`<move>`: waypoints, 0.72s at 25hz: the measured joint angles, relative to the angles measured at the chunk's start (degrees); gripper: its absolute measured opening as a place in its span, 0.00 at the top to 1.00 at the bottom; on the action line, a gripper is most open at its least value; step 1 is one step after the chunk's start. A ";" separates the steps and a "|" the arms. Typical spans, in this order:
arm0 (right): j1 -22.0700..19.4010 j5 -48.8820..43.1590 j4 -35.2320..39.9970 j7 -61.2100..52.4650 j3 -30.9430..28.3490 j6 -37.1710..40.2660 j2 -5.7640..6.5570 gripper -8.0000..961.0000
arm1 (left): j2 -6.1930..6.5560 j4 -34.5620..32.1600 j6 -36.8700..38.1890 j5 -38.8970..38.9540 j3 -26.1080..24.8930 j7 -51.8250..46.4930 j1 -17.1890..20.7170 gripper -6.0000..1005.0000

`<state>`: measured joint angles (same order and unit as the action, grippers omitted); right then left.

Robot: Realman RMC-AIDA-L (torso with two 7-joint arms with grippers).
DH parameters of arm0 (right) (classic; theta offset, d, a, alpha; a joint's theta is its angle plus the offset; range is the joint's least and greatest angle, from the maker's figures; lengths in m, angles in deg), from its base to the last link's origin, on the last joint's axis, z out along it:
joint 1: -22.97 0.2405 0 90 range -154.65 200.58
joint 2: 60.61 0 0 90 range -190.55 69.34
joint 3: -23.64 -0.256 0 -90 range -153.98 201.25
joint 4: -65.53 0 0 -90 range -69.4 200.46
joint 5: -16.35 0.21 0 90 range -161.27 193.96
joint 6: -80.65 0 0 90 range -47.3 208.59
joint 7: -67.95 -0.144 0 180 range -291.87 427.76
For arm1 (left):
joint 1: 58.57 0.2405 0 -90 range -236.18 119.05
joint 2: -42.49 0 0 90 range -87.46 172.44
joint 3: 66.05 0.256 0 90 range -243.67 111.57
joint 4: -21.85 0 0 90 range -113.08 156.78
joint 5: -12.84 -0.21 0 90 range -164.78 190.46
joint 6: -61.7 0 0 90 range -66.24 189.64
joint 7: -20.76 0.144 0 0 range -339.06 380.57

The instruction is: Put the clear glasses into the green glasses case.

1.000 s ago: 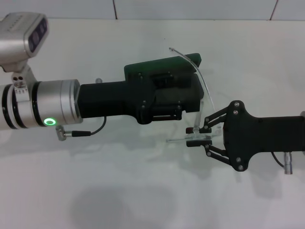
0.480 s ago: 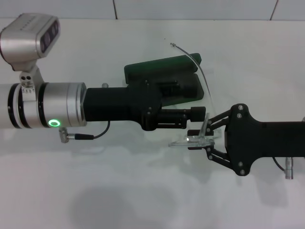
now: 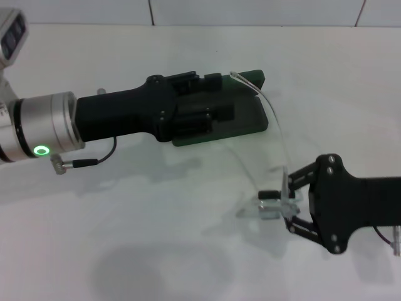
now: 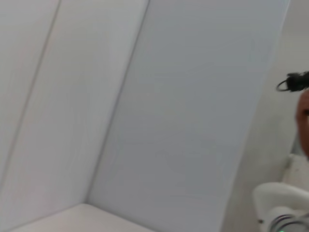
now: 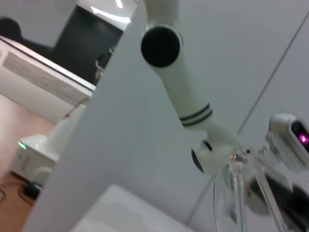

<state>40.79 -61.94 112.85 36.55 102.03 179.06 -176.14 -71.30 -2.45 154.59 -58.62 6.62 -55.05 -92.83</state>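
Observation:
The green glasses case (image 3: 252,123) lies on the white table at mid-back, its raised rear edge (image 3: 249,76) showing behind my left gripper (image 3: 210,116), which lies right over the case and hides most of it. The clear glasses (image 3: 262,210) hang tilted in front of and to the right of the case. One thin clear arm (image 3: 274,119) curves back up over the case's right end. My right gripper (image 3: 276,205) is shut on the glasses at the lens end. In the right wrist view the clear glasses (image 5: 235,191) stand close before the camera.
White table (image 3: 156,238) all round, with open surface in front and to the left. A tiled wall edge (image 3: 250,15) runs along the back. The left arm's cable (image 3: 88,162) dangles near the table. The left wrist view holds mostly white wall panels (image 4: 145,121).
My left gripper has swung back and left, settling over the case. The right gripper has drawn nearer and to the right with the glasses, away from the case.

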 joint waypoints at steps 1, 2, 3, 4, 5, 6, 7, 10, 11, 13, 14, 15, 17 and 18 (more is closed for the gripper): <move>-0.02 0.11 -0.02 -0.09 0.03 1.05 -0.04 0.87 | 0.06 0.00 -0.42 -0.06 -0.34 1.47 0.36 0.29; -0.01 0.29 -0.04 -0.21 0.04 2.44 -0.11 0.87 | 0.06 0.00 -0.42 -0.06 -0.34 1.47 0.36 0.29; 0.05 0.55 -0.06 -0.33 0.07 3.86 -0.18 0.87 | -0.15 0.03 -2.11 -0.15 -0.58 5.24 1.10 0.29; 0.20 1.15 -0.06 -0.60 0.29 5.38 -0.28 0.87 | -0.28 0.03 -2.53 -0.15 -0.60 6.06 1.19 0.29; 0.39 2.15 -0.07 -1.14 0.75 6.57 -0.37 0.87 | -0.46 0.04 -3.06 -0.16 -0.61 7.06 1.27 0.29; 0.60 3.18 -0.06 -1.68 1.33 7.37 -0.44 0.87 | -0.76 0.05 -3.89 -0.17 -0.63 8.44 1.36 0.29; 0.93 4.61 -0.07 -2.62 2.52 7.66 -0.47 0.87 | -1.09 0.05 -4.76 -0.17 -0.62 9.73 1.35 0.29; 2.87 7.41 -0.78 -4.54 6.06 7.38 -0.50 0.87 | -2.19 0.21 -6.84 -0.25 -0.36 10.70 0.25 0.29; 3.84 7.83 -1.38 -4.81 7.00 7.16 -0.51 0.87 | -2.54 0.41 -7.11 -0.63 -0.26 10.66 -0.55 0.29; 5.58 8.08 -3.12 -4.83 7.92 6.95 -0.58 0.87 | -3.37 0.66 -7.20 -2.00 -0.15 10.58 -2.46 0.29; 6.55 8.49 -4.19 -4.83 8.42 6.80 -0.61 0.87 | -3.74 0.67 -7.20 -2.65 -0.14 10.57 -3.21 0.29; 7.36 8.96 -5.23 -4.79 8.95 6.58 -0.62 0.87 | -4.15 0.62 -7.20 -3.36 -0.14 10.53 -3.88 0.29; 9.20 9.95 -7.39 -4.66 10.00 5.96 -0.64 0.87 | -4.68 0.44 -7.20 -4.29 -0.14 10.48 -4.82 0.29; 9.91 10.27 -8.31 -4.64 10.28 5.52 -0.65 0.87 | -4.84 0.36 -7.21 -4.51 -0.15 10.47 -5.15 0.29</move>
<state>50.69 -51.67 104.54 31.91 112.31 184.58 -176.79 -76.14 -2.09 147.39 -63.14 6.47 -44.58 -97.97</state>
